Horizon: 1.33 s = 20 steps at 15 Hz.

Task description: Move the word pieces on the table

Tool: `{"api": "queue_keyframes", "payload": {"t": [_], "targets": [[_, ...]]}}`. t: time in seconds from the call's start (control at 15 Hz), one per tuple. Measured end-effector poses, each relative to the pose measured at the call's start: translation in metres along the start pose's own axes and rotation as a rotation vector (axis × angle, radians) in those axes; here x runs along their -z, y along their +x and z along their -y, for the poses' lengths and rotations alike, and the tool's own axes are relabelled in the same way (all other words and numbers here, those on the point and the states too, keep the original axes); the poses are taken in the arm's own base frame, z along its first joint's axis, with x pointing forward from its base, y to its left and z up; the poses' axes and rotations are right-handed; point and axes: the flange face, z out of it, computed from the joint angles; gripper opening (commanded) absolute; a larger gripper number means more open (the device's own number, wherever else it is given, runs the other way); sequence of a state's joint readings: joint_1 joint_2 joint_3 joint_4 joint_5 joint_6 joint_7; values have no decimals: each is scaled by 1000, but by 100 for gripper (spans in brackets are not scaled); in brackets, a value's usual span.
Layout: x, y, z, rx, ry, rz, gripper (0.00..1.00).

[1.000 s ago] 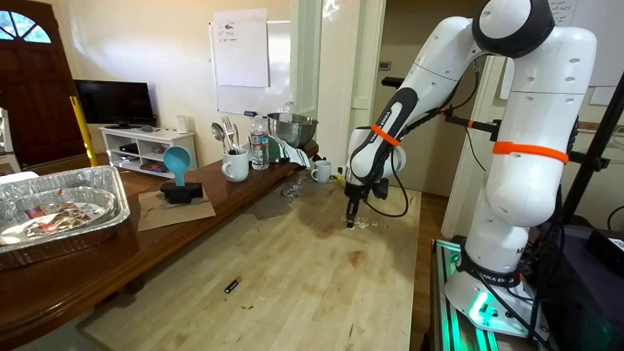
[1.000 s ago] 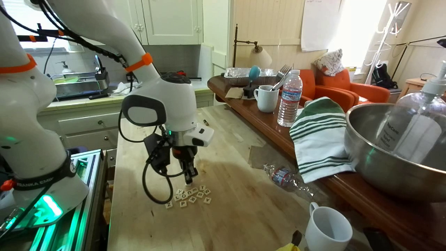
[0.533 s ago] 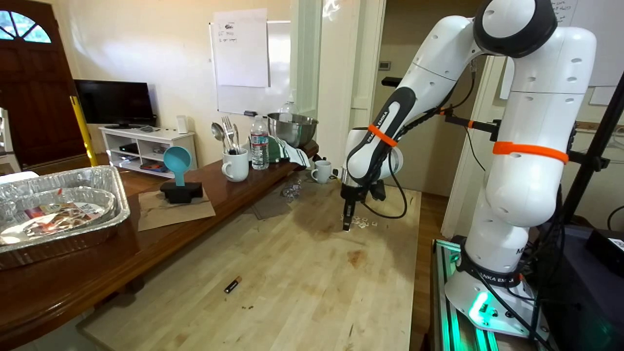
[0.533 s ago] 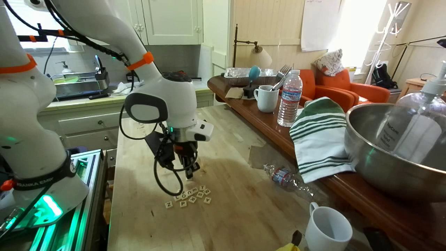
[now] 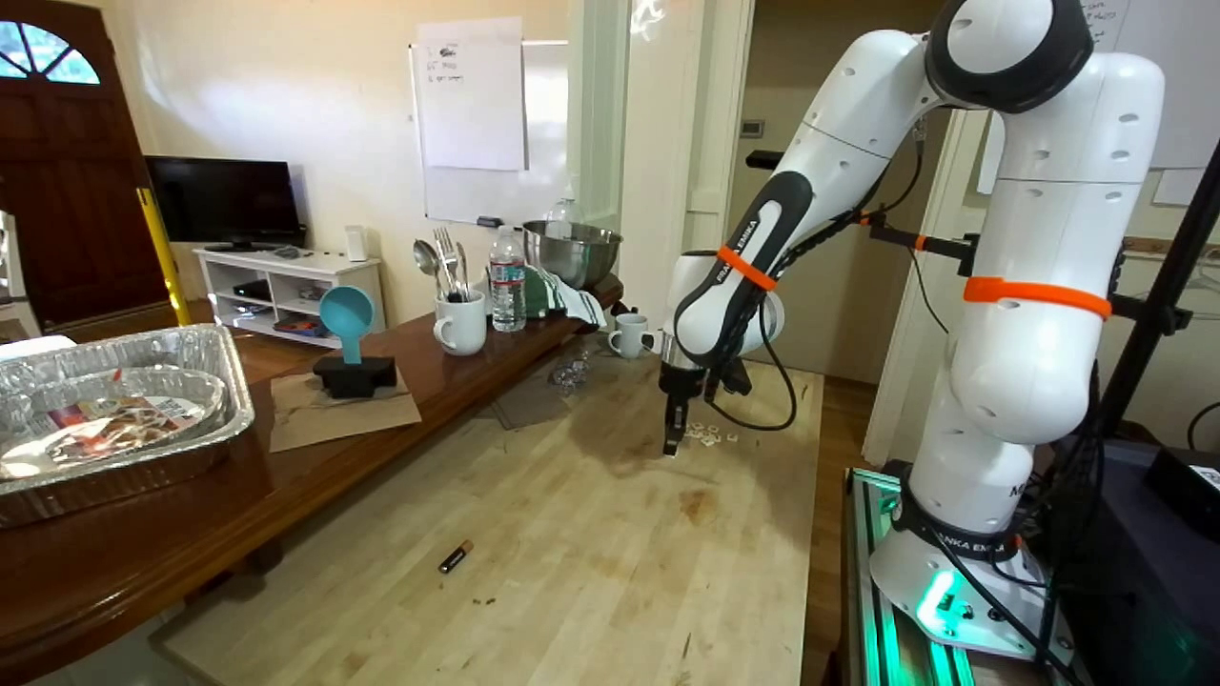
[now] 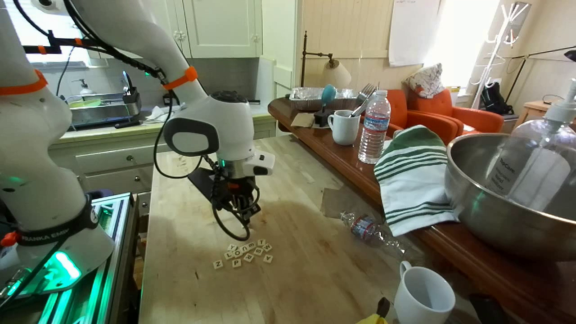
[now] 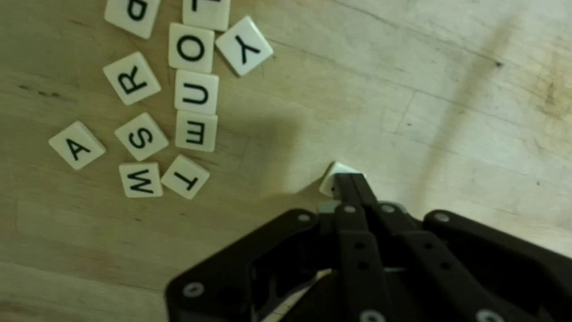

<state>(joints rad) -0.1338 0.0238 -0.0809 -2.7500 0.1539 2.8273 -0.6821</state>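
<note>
Lone letter tile [image 7: 330, 177] on the table [image 6: 288, 288], partly hidden by the tip of the pincer [image 7: 350, 175]
Pincer closed tight, nothing seen in its grip, contact with tile hard to tell; other tiles [image 7: 195, 95] grouped to the left in wrist view. Probably a slide step: press lightly near the tile's middle, drag slow and level so it doesn't spin or slip out, steer clear of the group

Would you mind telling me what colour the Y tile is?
The Y tile is off-white, lettered in black, clearest in the wrist view.
</note>
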Motion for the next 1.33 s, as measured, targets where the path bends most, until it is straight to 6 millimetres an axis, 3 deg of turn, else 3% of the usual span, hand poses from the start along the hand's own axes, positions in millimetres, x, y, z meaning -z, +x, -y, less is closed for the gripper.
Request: {"api": "queue_keyframes", "payload": {"t": [1.33], "targets": [[0, 13, 20, 79, -3, 3, 0]]}}
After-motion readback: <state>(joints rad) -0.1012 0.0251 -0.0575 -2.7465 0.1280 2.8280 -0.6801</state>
